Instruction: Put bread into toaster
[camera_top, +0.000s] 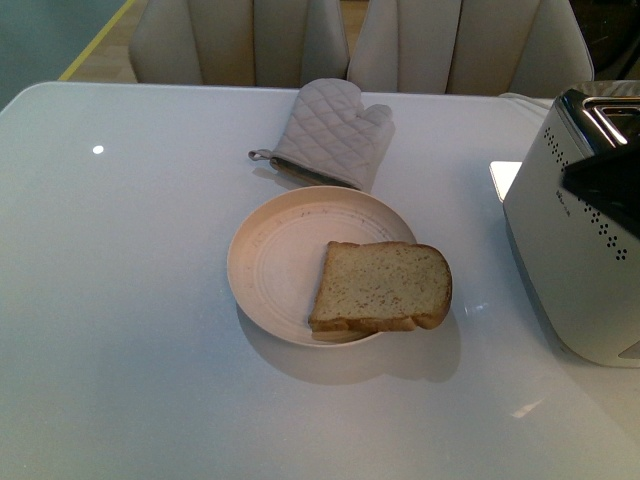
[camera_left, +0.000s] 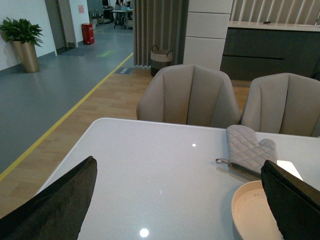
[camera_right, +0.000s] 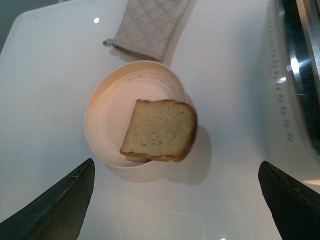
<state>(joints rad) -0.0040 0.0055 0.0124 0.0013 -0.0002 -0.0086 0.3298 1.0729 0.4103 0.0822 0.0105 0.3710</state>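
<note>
On the front feed I see the bread (camera_top: 380, 288) lying flat on the round beige plate (camera_top: 268, 250), sitting toward the plate's 4 o'clock edge with its rounded end hanging a little over the rim and pointing to 3 o'clock. The toaster (camera_top: 570, 270) stands at 3 o'clock from the plate, apart from it, slots up at the table's right edge. A dark shape overlaps the toaster's upper side (I cannot tell what it is). A quilted grey oven mitt (camera_top: 330, 130) lies at 12 o'clock from the plate, just beyond its rim, and two pale chairs (camera_top: 240, 40) stand behind the white table (camera_top: 120, 300). From the left wrist camera, the left gripper (camera_left: 177, 165) is spread wide and grasps nothing: its two dark fingers (camera_left: 55, 205) frame bare tabletop, with the plate's rim just beside one of them and the mitt farther on; the bread does not show here. From the right wrist camera, the right gripper (camera_right: 176, 165) is likewise spread wide and empty, hanging above the table. The bread lies on the plate ahead of its fingers (camera_right: 292, 200), untouched, and the toaster's perforated side and chrome top run along one edge.
</note>
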